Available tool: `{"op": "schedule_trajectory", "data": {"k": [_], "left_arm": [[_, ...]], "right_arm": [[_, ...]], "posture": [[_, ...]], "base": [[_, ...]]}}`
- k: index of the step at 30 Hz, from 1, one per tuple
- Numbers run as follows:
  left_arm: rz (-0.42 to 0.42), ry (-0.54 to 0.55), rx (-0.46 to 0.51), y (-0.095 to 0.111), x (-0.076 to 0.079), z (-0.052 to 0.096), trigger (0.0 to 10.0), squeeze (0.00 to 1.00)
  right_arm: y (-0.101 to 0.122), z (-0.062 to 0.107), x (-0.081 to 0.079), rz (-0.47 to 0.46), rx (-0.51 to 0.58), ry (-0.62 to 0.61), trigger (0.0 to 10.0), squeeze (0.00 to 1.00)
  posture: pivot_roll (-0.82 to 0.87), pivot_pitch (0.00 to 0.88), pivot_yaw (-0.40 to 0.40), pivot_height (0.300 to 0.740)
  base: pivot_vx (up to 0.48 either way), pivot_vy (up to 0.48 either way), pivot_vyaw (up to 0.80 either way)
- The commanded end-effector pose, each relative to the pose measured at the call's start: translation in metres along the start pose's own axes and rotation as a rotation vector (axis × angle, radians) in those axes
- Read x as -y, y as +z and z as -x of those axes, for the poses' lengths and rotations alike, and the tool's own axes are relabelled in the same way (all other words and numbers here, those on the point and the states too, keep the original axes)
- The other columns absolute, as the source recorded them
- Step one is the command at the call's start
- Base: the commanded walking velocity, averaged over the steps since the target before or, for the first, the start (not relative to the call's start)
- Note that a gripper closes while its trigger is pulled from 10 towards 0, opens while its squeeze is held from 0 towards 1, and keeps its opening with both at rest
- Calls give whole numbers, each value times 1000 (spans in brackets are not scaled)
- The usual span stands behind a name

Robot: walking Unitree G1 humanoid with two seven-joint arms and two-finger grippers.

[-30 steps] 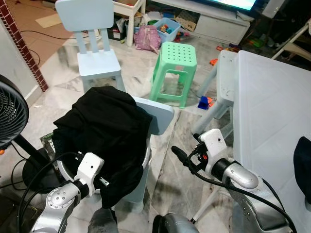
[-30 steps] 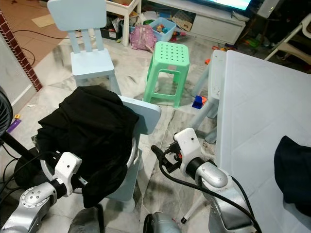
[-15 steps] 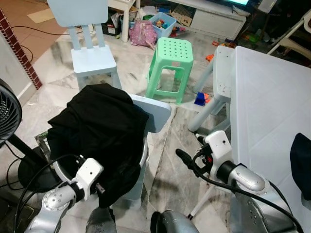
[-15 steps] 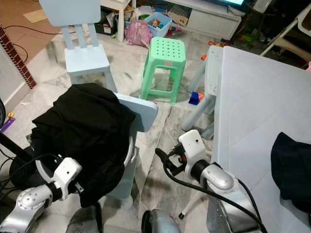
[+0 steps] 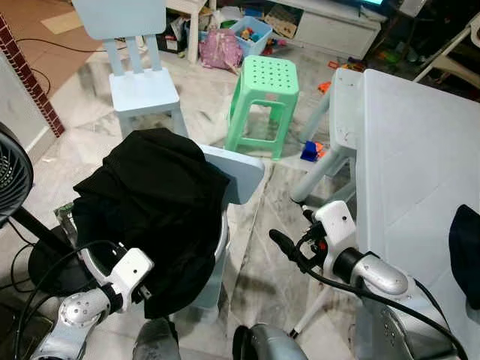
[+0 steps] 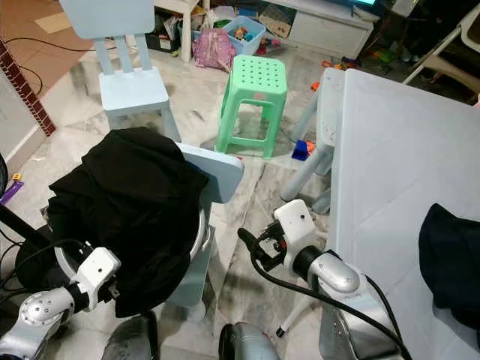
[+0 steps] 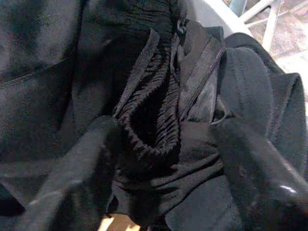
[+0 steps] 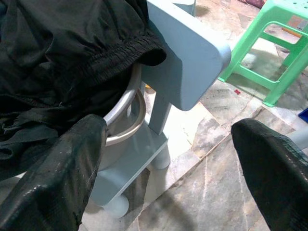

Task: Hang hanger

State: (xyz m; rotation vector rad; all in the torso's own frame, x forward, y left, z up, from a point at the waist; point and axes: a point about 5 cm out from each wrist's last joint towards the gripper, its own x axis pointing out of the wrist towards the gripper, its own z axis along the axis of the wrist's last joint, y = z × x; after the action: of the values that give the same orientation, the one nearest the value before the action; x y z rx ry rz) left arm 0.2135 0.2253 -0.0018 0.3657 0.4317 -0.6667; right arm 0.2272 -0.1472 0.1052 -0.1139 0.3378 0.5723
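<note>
No hanger can be made out anywhere in the pictures, so the task is judged to be at its very start: nothing is hung, nothing is held, and the hanger, if it is present, is presumed to be buried under or inside the black garment (image 5: 154,206).

That garment is heaped over the pale blue chair (image 5: 238,174) at the centre left of the left eye view. It is seen as a crumpled, dark, matt fabric with gathered elastic hems, draped down over the seat and the curved rim of a basket beneath it.

The left hand (image 7: 159,159) is pressed close against the lower edge of the garment, at the lower left of the head views. In the left wrist view its two black fingers (image 7: 72,178) are seen spread apart on either side of a bunched elastic fold, with nothing clamped between them.

The right hand (image 8: 168,159) is held out over the marble floor (image 5: 262,255) at the lower centre of the head views, just beside the chair. Its fingers are wide apart and empty.

A white worktop (image 5: 420,150) fills the right of the frame, with another dark cloth (image 5: 466,251) at its right edge. A green stool (image 5: 266,94) and a second blue chair (image 5: 139,67) are seen further back.

What is left is judged to be everything: the hanger must be found, gripped and hung.
</note>
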Motion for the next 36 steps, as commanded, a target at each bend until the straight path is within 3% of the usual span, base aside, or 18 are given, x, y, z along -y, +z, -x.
{"op": "schedule_trajectory", "data": {"k": [1,19,25,27,33,36], "left_arm": [[-7,-1,-19,-5,1,2,0,0],[40,45,33,2,-7,-3,0,0],[89,92,52,4,-12,-1,0,0],[151,127,87,8,-15,0,0,0],[164,143,138,18,-11,2,0,0],[140,235,230,40,-12,5,0,0]], "right_arm": [[0,1,2,1,-7,-7,10000,0],[1,-6,1,-3,-2,9,10000,0],[2,-9,1,-3,8,4,10000,0],[2,-10,1,-6,12,0,10000,0],[2,-14,0,-10,18,-1,10000,0],[2,-16,0,-12,26,-10,10000,0]], "posture": [[-74,185,-144,740],[-53,155,-135,740],[-41,143,-129,740],[-31,139,-126,740],[-12,132,-118,740],[0,129,-115,740]], "base": [[0,0,0],[0,0,0],[0,0,0],[0,0,0],[0,0,0],[0,0,0]]}}
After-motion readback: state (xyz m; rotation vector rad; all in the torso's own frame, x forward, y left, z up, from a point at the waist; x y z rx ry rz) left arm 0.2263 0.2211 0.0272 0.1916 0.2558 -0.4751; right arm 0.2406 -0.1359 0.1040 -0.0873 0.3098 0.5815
